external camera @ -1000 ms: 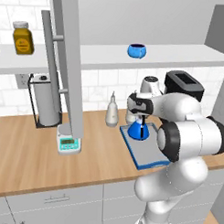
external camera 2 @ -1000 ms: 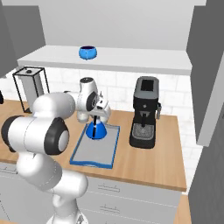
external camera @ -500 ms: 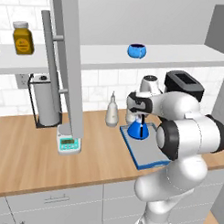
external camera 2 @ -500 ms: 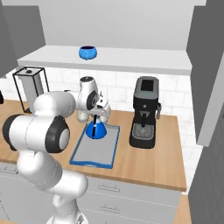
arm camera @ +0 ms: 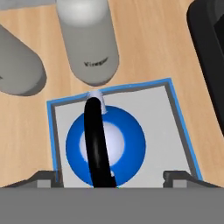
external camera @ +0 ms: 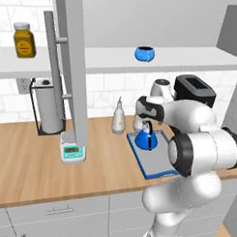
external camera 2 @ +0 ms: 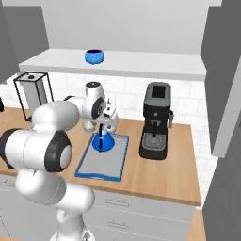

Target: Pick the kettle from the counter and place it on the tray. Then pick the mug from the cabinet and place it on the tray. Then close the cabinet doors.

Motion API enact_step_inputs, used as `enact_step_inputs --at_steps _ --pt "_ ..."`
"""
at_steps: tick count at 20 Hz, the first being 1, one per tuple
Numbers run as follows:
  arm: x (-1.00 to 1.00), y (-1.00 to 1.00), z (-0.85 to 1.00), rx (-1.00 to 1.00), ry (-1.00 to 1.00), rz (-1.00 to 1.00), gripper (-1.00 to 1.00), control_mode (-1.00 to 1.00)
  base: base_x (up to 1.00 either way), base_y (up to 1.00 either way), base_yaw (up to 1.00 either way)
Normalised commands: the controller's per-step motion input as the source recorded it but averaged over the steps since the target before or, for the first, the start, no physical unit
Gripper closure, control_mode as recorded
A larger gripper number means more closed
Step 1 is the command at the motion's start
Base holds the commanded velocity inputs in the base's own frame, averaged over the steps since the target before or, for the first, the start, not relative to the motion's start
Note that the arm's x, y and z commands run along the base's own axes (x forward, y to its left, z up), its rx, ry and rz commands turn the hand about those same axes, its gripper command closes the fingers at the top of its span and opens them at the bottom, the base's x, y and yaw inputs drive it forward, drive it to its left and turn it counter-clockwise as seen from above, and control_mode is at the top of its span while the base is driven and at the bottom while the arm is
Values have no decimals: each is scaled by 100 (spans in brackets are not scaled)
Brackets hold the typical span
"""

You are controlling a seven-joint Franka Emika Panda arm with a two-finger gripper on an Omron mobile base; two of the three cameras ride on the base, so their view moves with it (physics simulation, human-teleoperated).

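The blue cone-shaped kettle [external camera: 146, 140] [external camera 2: 102, 141] [arm camera: 124, 144] stands upright at the far end of the blue-rimmed grey tray [external camera: 155, 163] [external camera 2: 106, 162] [arm camera: 162, 113] on the counter [external camera: 31, 170]. My gripper [external camera: 148, 125] [external camera 2: 104, 128] [arm camera: 111, 177] hangs directly over it, open, with its fingertips [arm camera: 43, 177] spread wide on either side of the black arched handle. The blue mug [external camera: 144, 53] [external camera 2: 94, 56] sits on the white shelf of the cabinet. One grey cabinet door [external camera: 74, 65] stands open toward me, its bar handle [external camera: 54, 74] beside it.
A pale vinegar bottle [external camera: 118, 118] [arm camera: 87, 39] stands just beyond the tray. The black coffee machine [external camera: 194, 91] [external camera 2: 156, 121] is to the tray's right. A paper towel holder [external camera: 43, 105] [external camera 2: 33, 89], a small kitchen scale [external camera: 72, 151] and a yellow jar [external camera: 24, 39] lie to the left.
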Motion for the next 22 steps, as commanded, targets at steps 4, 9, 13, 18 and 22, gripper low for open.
enact_step_inputs --at_steps 4,9,13,18,22 --pt "-88 0 92 8 -19 0 -100 -100 0 0 0" --pt "-100 0 100 3 -23 -1 -100 -100 0 0 0" --pt "-100 0 100 0 -22 0 -100 -100 0 0 0" --pt "-100 1 100 0 -25 3 -100 -100 0 0 0" --pt "-70 8 100 -4 -25 5 -100 -100 0 0 0"
